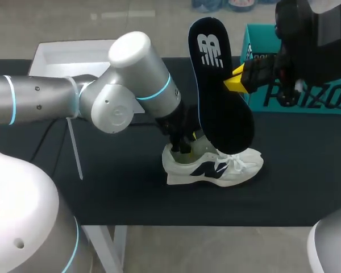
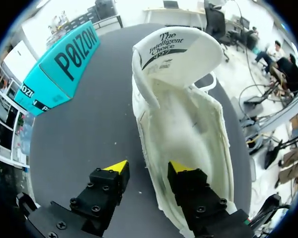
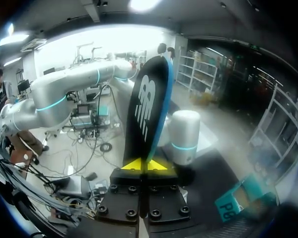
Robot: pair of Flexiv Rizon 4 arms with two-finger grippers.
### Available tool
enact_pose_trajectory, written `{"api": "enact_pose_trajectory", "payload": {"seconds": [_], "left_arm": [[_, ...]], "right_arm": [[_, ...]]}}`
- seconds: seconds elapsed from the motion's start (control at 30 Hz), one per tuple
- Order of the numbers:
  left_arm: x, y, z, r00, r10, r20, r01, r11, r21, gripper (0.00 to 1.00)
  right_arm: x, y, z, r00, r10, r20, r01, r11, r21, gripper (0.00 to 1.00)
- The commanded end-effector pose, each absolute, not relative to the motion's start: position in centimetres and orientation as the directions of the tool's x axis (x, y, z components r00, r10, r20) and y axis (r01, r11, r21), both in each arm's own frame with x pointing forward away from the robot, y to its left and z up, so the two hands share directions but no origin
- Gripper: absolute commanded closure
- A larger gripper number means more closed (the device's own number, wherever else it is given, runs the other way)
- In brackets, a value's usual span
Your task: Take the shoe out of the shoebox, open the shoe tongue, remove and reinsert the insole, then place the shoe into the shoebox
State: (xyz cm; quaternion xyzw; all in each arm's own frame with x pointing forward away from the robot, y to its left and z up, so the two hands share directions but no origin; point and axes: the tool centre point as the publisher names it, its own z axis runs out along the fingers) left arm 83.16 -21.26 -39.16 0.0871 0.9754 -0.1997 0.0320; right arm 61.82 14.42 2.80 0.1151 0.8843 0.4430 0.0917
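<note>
A white shoe (image 1: 216,169) with a navy side mark lies on the black table, toe to the right. My left gripper (image 1: 184,143) is down at its heel. In the left wrist view the left gripper (image 2: 148,168) stands open astride the shoe's (image 2: 188,129) side wall. One finger is inside the collar; the other is outside, with a slit of table showing beside it. The tongue (image 2: 176,49) is folded forward, and the inside is bare. My right gripper (image 1: 237,79) is shut on the black insole (image 1: 219,85), holding it upright above the shoe. The right wrist view shows the insole (image 3: 146,109) rising from the right gripper (image 3: 144,165).
The teal shoebox (image 1: 307,99) stands at the back right, behind my right arm, and shows in the wrist views too (image 2: 59,64) (image 3: 233,206). A white lid (image 1: 62,54) lies at the back left. Bare black tabletop (image 1: 119,187) stretches in front of the shoe.
</note>
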Motion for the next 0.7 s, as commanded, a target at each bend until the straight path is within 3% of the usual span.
{"api": "enact_pose_trajectory", "payload": {"seconds": [0.03, 0.7], "left_arm": [[83.2, -21.5, -39.7, -0.982, 0.161, -0.099, 0.187, 0.902, -0.388, 1.00], [84.0, -21.2, -37.0, -0.944, 0.304, -0.128, 0.329, 0.829, -0.453, 1.00]], "right_arm": [[62.1, 14.7, 2.9, -0.957, 0.284, -0.057, 0.125, 0.584, 0.802, 1.00], [62.1, 14.7, 2.9, -0.957, 0.284, -0.057, 0.125, 0.584, 0.802, 1.00]]}}
